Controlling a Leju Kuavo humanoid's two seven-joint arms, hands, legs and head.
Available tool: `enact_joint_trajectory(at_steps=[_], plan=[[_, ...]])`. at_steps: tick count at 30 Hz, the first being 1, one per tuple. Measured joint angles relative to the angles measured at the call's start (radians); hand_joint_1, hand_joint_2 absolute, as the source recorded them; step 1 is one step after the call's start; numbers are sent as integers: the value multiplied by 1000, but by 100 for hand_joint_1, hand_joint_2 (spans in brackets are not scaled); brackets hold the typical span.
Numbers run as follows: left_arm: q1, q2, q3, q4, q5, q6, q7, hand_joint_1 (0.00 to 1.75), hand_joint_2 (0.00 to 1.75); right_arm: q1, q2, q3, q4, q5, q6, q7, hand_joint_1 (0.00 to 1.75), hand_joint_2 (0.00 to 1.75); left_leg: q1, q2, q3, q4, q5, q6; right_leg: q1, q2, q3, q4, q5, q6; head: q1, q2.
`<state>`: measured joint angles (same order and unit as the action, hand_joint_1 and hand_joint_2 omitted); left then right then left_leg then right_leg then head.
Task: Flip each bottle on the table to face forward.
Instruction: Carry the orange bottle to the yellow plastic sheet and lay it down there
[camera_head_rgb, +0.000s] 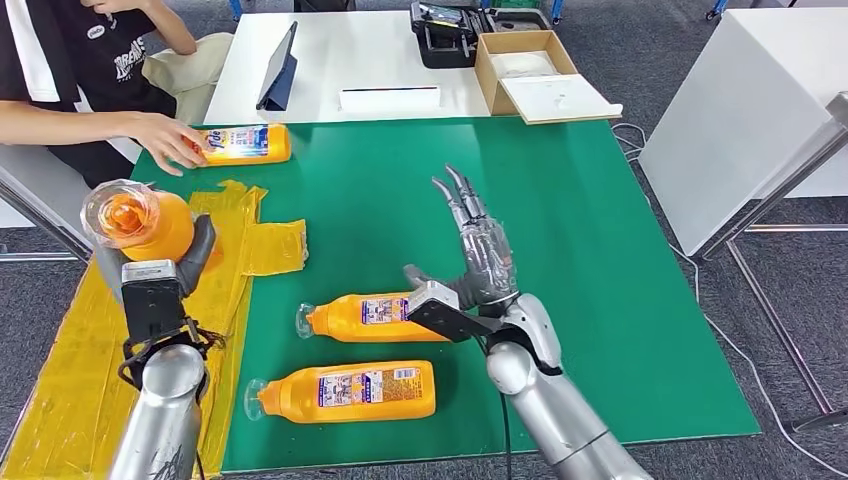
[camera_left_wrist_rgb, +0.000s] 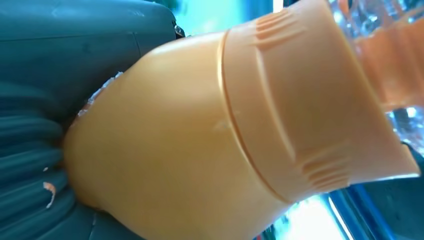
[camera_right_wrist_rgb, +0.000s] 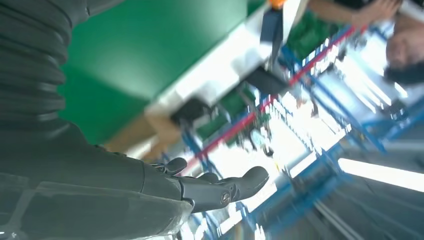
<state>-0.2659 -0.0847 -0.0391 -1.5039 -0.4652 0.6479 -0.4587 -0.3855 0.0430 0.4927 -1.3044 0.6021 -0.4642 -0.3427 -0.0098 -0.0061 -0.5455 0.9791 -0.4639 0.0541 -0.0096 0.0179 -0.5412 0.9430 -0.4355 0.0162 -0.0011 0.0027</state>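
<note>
My left hand grips an orange bottle lifted over the table's left side, its clear cap pointing toward my head camera. Up close, the bottle lies against the grey hand. Two orange bottles lie on the green mat, label up, caps to the left: one in the middle, one nearer the front edge. My right hand is open, fingers spread, raised just right of the middle bottle. In the right wrist view the thumb is bare. A fourth bottle lies at the far left.
A person at the far left rests a hand on the fourth bottle. Yellow plastic sheet covers the table's left edge. Behind the mat stand a tablet, a white tray, a cardboard box and a black case.
</note>
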Motion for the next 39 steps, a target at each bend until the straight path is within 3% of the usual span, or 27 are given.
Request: enact_joint_trajectory(at_steps=[9, 15, 18, 21, 26, 30, 33, 39], plan=[[25, -22, 154, -19, -348, 50, -93, 175, 175, 101, -96, -66, -195, 19, -51, 11, 0, 175, -1, 1, 0, 0, 0, 0, 0, 0, 0, 0, 0, 0, 0, 0], [1, -77, 314, -19, -777, 51, -130, 175, 175, 115, -134, -107, -247, 19, -70, 12, 0, 175, -1, 1, 0, 0, 0, 0, 0, 1, 0, 0, 0, 0, 0, 0], [-4, -80, 356, -16, -939, 51, -74, 175, 175, 117, -154, -116, -251, 17, -71, 13, 0, 175, -1, 1, 1, 0, 0, 0, 0, 1, -1, 0, 0, 0, 0, 0], [-6, -54, 328, 1, -1062, 51, 85, 175, 175, 115, -169, -120, -251, 13, -71, 15, 0, 175, 0, 1, 1, 0, 0, 0, 0, 1, -1, 0, 0, 0, 0, 0], [-7, -15, 275, 29, -1096, 51, 185, 175, 175, 114, -185, -121, -251, 11, -71, 17, 0, 175, 0, 1, 1, 0, 0, 0, 0, 1, -1, 0, 0, 0, 0, 0], [-25, 71, 143, 118, -1094, 51, 402, 175, 175, 114, -193, -119, -251, 14, -68, 24, 0, 175, 0, 1, 1, 0, 0, 0, 0, 1, -1, 0, 0, 0, 0, 0], [-42, 128, 39, 198, -1098, 51, 518, 175, 175, 115, -194, -118, -251, 25, -63, 28, 0, 175, 1, 1, 1, 0, 0, 0, 0, 1, -1, 1, 0, 0, 0, 0], [-58, 163, -58, 347, -1104, 51, 573, 175, 175, 118, -190, -106, -251, 58, -49, 52, 0, 175, 0, 1, 0, 0, 0, 0, 0, 1, -1, 2, 0, 0, 0, 0]])
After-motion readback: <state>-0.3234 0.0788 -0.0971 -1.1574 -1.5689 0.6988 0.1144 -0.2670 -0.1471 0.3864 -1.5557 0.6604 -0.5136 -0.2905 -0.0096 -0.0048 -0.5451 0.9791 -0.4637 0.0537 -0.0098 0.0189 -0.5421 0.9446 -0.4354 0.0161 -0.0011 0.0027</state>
